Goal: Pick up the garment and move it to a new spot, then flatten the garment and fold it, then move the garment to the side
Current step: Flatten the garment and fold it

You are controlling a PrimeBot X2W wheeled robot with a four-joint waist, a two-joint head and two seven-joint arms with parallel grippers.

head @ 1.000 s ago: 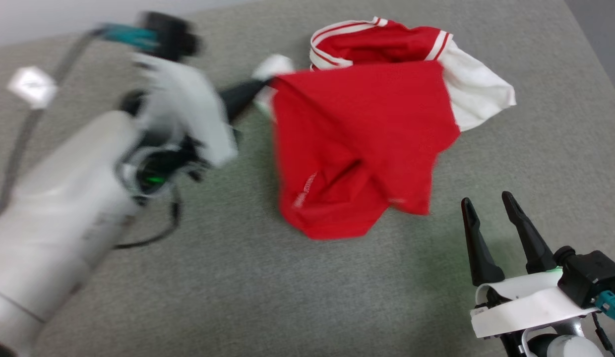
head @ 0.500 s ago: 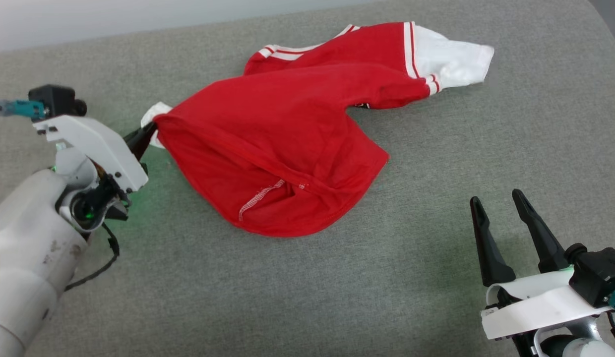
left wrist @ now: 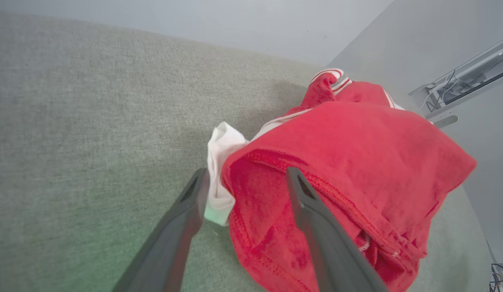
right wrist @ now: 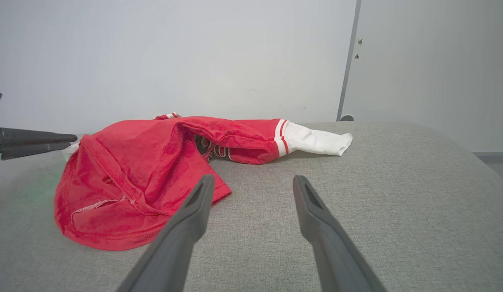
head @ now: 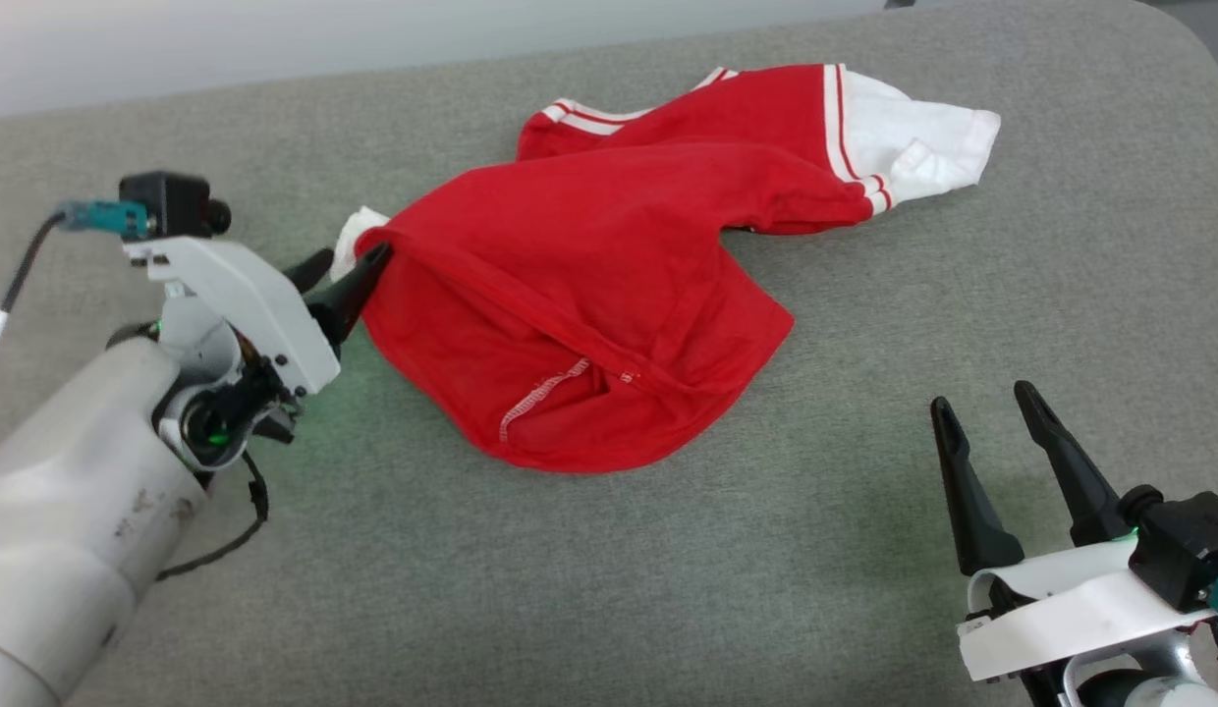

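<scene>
Two arms | left fingers [left wrist: 182, 223] wide, garment [head: 589, 265] hem between them | right fingers [head: 963, 491] wide, apart from garment

Before me the grey fabric surface [head: 609, 589] carries the crumpled red garment [head: 589, 295], lying mid-surface, toward the far edge.

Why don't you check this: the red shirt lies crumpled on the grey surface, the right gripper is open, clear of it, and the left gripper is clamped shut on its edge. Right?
No: the left gripper is open, not clamped: the left wrist view shows its fingers spread with the edge of the red shirt between them. The rest holds.
</scene>
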